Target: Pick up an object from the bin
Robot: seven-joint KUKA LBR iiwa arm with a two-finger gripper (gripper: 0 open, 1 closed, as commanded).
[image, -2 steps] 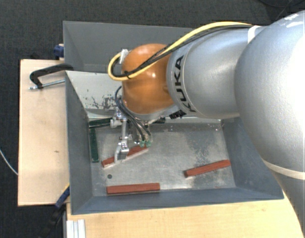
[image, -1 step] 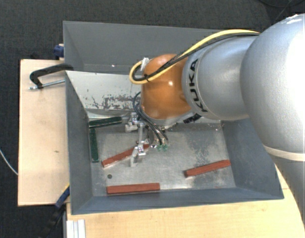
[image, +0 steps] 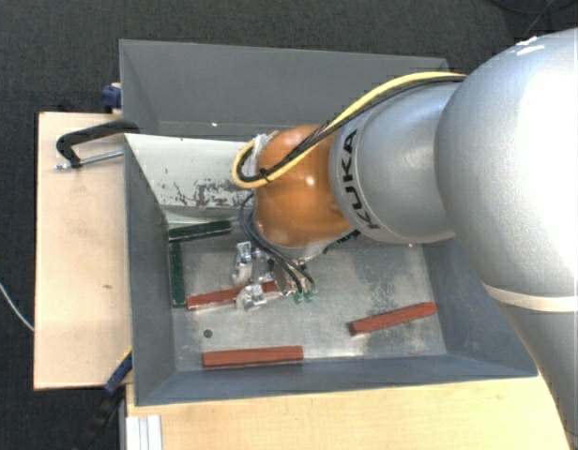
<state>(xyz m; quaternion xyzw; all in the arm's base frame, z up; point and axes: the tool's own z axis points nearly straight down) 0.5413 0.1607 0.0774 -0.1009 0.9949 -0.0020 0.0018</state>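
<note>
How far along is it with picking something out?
Done: the hand is down in the bin, at the right end of a red-brown bar left of centre. In hand: lining up on that bar, I'd guess. Left: lifting it out; it lies flat on the floor.

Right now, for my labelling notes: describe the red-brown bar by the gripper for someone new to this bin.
In the grey bin, look at the floor's left half, just right of the dark green L-shaped strip. The red-brown bar lies there, its right end at the gripper. The two other red-brown bars lie apart from the arm.
</note>
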